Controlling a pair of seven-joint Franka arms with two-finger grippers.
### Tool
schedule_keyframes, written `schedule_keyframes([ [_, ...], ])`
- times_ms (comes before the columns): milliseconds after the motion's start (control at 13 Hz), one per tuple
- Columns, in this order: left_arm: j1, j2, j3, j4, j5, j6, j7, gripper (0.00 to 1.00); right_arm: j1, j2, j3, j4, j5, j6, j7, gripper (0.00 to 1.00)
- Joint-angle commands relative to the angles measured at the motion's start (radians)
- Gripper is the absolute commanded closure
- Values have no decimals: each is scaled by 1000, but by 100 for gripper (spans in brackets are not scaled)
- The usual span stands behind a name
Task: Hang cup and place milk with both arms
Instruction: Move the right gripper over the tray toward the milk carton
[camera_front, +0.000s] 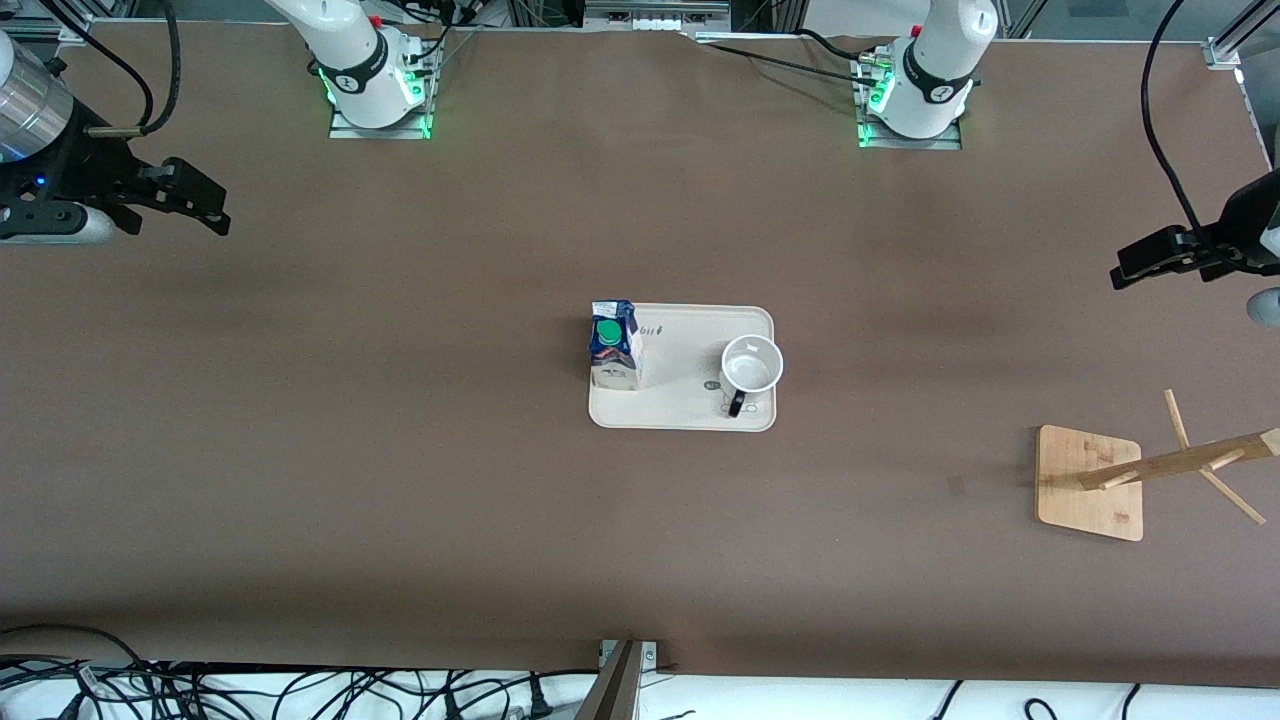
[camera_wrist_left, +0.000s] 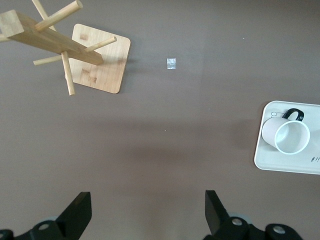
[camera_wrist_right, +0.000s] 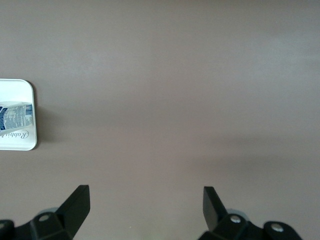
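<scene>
A wooden rack stands on the brown desk near the left arm's end. In the middle, a white tray holds the cup (handle black) and the milk, well apart. The left gripper and right gripper hang open over bare desk, waiting

brown tabletop; black cables on white ledge along nearest edge
</scene>
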Motion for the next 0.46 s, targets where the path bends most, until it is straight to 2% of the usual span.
schedule_keyframes([
  [0,-2,-5,1,-4,6,2,31,0,-1,2,8,40,-1,-16,-10,0],
  [154,-2,1,1,-3,3,2,29,0,10,25,16,30,1,-8,-16,0],
  [231,-8,20,1,3,5,2,29,0,20,72,18,47,0,-13,-22,0],
  [385,-6,26,1,5,5,9,31,0,63,81,37,43,1,-21,-30,0],
])
